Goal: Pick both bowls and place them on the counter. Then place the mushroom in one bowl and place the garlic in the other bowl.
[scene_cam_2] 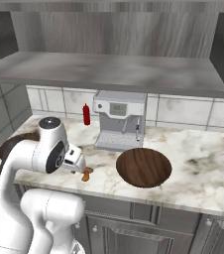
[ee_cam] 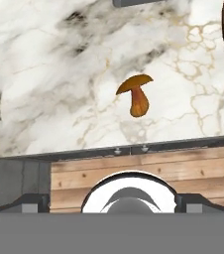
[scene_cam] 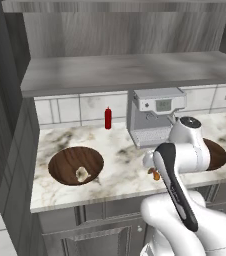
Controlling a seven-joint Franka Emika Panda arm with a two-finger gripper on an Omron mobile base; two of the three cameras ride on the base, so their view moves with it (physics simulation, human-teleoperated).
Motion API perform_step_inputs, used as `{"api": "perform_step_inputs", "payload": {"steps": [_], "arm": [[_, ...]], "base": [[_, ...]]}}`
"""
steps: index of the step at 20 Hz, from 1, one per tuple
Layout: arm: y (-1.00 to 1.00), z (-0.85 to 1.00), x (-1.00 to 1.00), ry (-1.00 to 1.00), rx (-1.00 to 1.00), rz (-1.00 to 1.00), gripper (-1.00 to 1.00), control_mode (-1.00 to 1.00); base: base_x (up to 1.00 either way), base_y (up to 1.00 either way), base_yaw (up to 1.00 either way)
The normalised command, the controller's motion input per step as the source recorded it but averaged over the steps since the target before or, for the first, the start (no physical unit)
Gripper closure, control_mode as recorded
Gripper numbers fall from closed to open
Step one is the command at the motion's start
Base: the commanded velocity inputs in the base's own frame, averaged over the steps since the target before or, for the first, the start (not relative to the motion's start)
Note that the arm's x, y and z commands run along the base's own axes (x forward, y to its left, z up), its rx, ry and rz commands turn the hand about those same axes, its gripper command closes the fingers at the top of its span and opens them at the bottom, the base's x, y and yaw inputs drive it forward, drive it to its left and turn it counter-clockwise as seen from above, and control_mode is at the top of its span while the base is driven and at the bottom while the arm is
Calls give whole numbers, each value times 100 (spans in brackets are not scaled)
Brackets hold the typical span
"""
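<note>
Your gripper (scene_cam_2: 79, 166), jaws spread wide and empty, hangs just above the mushroom (ee_cam: 136, 95), which lies on the counter (ee_cam: 59, 74) at the hand view's center, stem pointing toward the frame's bottom.

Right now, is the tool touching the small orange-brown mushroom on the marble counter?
Apart. The hand view shows the mushroom lying alone on bare marble counter.
</note>
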Motion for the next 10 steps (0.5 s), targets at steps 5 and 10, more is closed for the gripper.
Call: {"api": "perform_step_inputs", "payload": {"steps": [5,10], "arm": [[-1,-29,15,2,0,-2,-100,-100],[-10,-36,23,1,0,-5,-100,-100]], "base": [[0,0,0],[0,0,0]]}}
